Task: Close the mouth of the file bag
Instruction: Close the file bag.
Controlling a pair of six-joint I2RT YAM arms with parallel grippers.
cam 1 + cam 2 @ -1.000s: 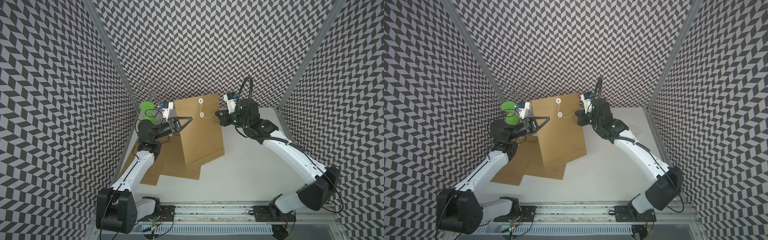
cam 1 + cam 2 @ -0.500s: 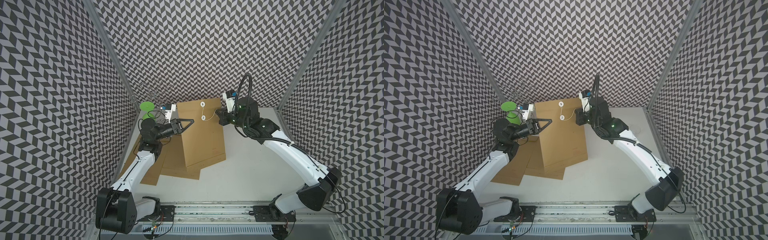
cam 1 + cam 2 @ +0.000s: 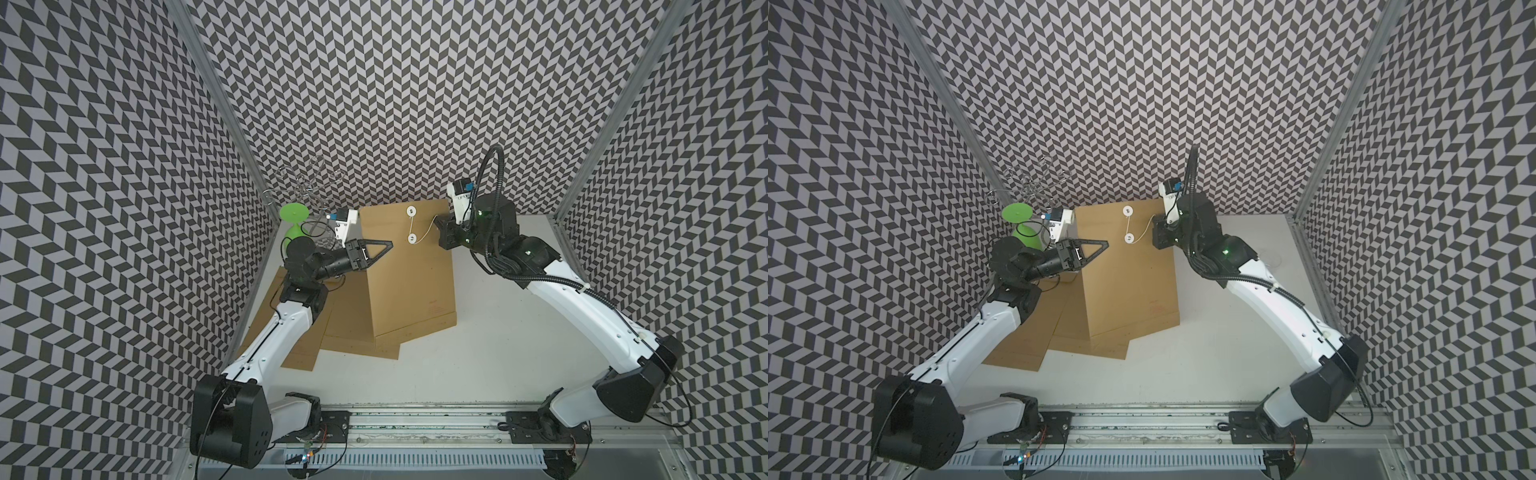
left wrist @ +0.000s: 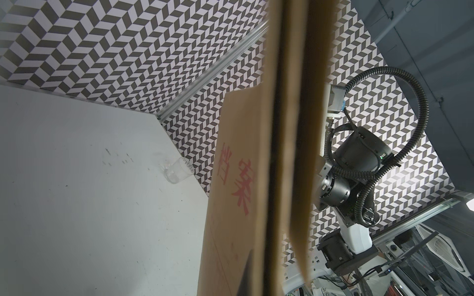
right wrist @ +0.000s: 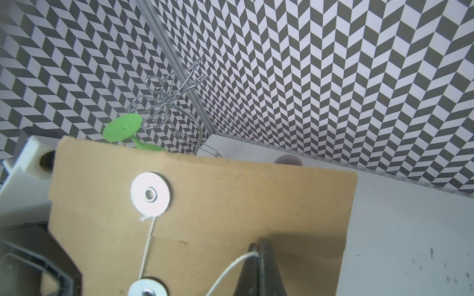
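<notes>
A brown file bag [image 3: 409,282] [image 3: 1129,282] is held up at a tilt over the table's back. Its flap carries an upper white disc [image 3: 410,211] [image 5: 150,193]; a lower disc [image 3: 412,238] [image 5: 146,288] sits on the body. A white string [image 5: 148,241] runs from the upper disc down to the lower one, then out to my right gripper [image 5: 260,243] [image 3: 439,223], which is shut on it. My left gripper [image 3: 390,243] [image 3: 1105,243] is shut on the bag's left edge. In the left wrist view the bag [image 4: 238,205] fills the middle, edge-on, with red characters.
Other brown file bags [image 3: 332,332] lie flat on the white table [image 3: 498,353] beneath the held one. A green goblet [image 3: 294,214] and a wire rack [image 3: 305,187] stand in the back left corner. A clear plastic cup [image 4: 178,170] sits by the right wall.
The file bag and my left gripper have shifted a little to the right. The right gripper has kept its hold on the string, nearly in place.
</notes>
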